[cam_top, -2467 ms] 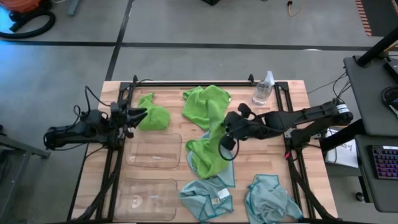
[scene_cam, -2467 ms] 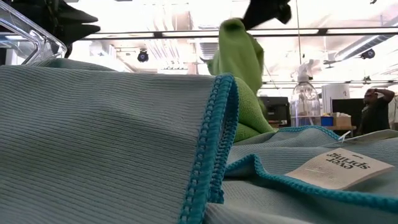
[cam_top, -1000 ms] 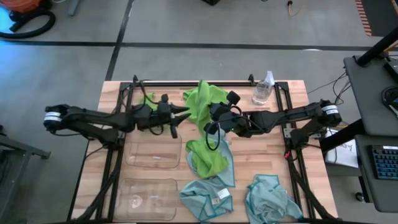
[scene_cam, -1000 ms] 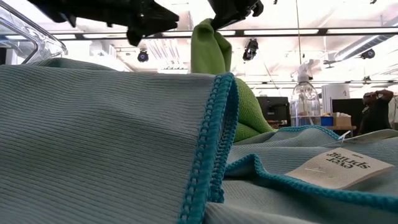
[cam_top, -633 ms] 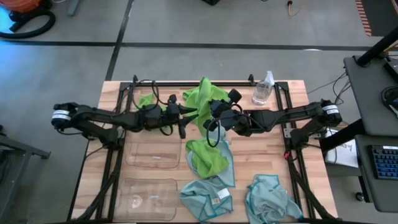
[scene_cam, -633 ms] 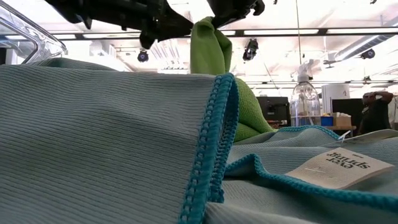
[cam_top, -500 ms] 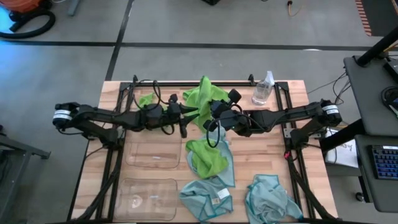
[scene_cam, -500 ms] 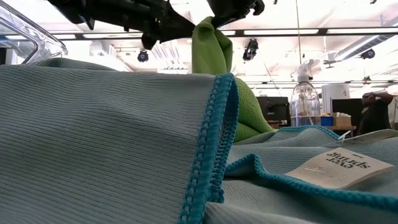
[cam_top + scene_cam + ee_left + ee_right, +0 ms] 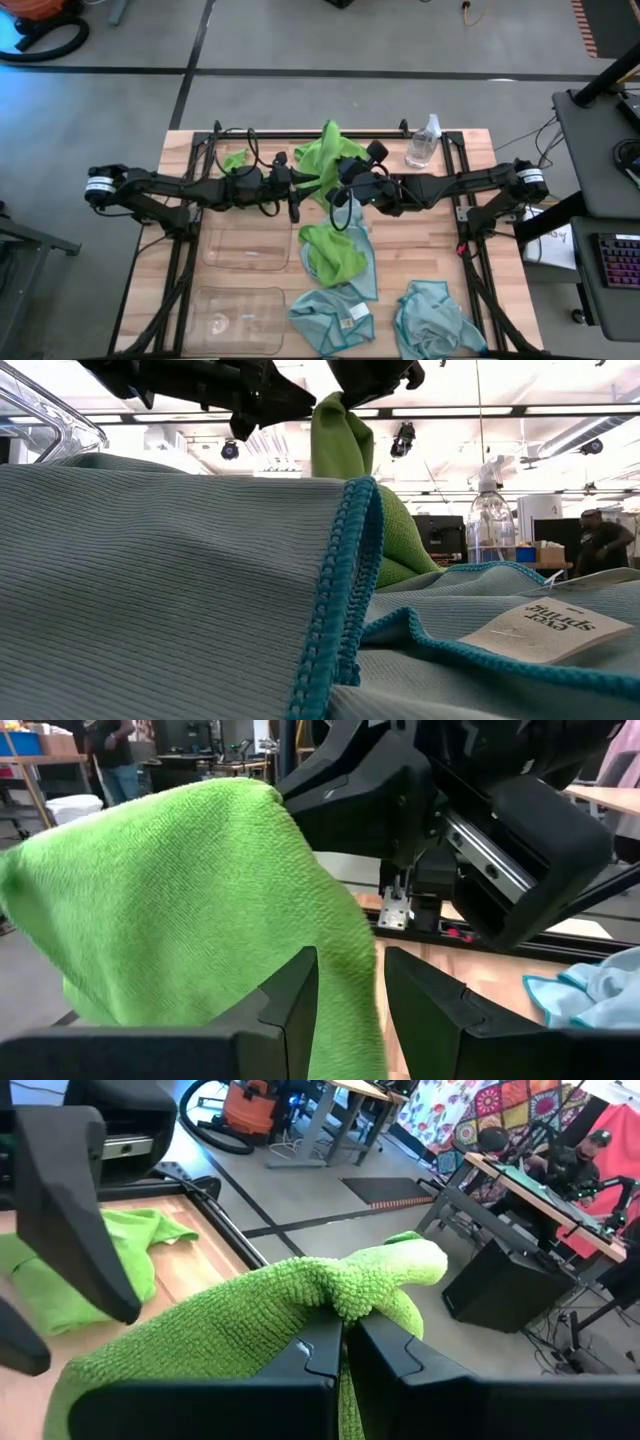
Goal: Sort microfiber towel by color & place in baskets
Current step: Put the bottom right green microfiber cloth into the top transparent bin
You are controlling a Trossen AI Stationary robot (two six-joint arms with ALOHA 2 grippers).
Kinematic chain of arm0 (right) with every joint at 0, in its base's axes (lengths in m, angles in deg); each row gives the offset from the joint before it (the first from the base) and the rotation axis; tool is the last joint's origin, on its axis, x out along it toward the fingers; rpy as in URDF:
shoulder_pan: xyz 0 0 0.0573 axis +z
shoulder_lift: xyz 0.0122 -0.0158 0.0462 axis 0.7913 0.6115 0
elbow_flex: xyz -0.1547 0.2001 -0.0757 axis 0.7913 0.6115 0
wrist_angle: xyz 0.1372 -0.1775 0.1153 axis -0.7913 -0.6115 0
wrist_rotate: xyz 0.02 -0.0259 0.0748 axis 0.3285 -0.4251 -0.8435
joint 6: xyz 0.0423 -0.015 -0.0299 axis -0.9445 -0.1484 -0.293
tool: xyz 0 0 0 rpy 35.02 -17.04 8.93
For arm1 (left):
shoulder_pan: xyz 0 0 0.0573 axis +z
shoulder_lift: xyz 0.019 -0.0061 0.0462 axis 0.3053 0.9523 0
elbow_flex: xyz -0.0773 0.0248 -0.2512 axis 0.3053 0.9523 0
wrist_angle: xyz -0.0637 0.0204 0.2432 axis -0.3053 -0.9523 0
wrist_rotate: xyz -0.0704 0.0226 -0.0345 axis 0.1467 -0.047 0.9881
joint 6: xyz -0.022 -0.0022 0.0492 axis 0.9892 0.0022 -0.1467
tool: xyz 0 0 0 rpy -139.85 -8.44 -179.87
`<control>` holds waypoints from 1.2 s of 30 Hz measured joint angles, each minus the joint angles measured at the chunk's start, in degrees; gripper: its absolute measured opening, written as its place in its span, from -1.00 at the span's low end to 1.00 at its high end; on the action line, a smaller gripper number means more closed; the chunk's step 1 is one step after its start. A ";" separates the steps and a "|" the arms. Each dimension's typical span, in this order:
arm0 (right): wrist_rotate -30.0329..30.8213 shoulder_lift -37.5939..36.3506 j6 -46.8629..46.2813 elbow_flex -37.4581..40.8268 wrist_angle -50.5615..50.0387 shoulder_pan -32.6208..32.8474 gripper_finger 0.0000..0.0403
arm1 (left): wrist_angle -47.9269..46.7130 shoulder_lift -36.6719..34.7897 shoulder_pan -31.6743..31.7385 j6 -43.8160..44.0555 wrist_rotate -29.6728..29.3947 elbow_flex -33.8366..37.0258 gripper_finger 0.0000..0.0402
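Since a second ago your left gripper [image 9: 301,186] has advanced to the lifted green towel [image 9: 331,160]; its fingers [image 9: 290,995] stand parted astride a hanging fold, not clenched; your right gripper [image 9: 343,180] is pinched tight on the towel's bunched top, mid-table, behind and to the right of the two clear baskets [image 9: 247,243].

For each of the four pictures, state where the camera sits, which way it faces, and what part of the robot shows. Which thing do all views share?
High: overhead, straight down; both arms, baskets, left gripper, right gripper.
Low: table height, level past a blue towel; both grippers overhead.
Left wrist: past open fingers at the right arm.
Right wrist: fingers shut on the cloth.
Shared: the lifted green towel.
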 joint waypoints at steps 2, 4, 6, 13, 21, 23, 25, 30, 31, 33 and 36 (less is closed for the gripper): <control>0.00 0.00 0.04 0.00 0.49 -0.18 -0.96 | -0.02 0.02 0.00 0.01 0.00 0.00 -0.49; -0.01 0.02 -0.01 0.00 1.01 -0.36 -0.96 | -0.04 0.02 0.00 0.00 -0.01 0.00 -0.49; -0.03 0.02 -0.06 0.00 1.37 -0.38 -0.96 | -0.05 0.02 0.08 0.00 -0.02 0.00 -0.49; -2.53 0.04 -0.81 0.01 3.15 -0.32 -0.96 | -0.09 0.02 0.59 0.00 -0.49 0.00 -0.49; -11.78 0.07 -2.25 0.02 3.95 -0.30 -0.96 | -0.07 0.04 1.97 -0.13 -0.61 0.02 -0.49; -11.78 0.07 -2.25 0.02 4.07 -0.30 -0.96 | -0.07 0.04 2.24 -0.13 -0.67 0.02 -0.49; -11.80 0.07 -2.24 0.02 4.05 -0.30 -0.96 | -0.08 0.04 2.38 -0.15 -0.70 0.04 -0.49; -11.81 0.07 -2.14 0.02 4.03 -0.30 -0.96 | -0.09 0.04 2.40 -0.17 -0.70 0.04 -0.50; -11.82 0.07 -2.14 0.02 4.03 -0.30 -0.96 | -0.09 0.04 2.40 -0.17 -0.70 0.04 -0.52; -11.82 0.07 -2.14 0.02 4.03 -0.30 -0.96 | -0.09 0.06 2.40 -0.17 -0.70 0.04 -0.59; -11.82 0.07 -2.13 0.02 4.01 -0.30 -0.96 | -0.11 0.07 2.40 -0.57 -0.70 0.04 -0.79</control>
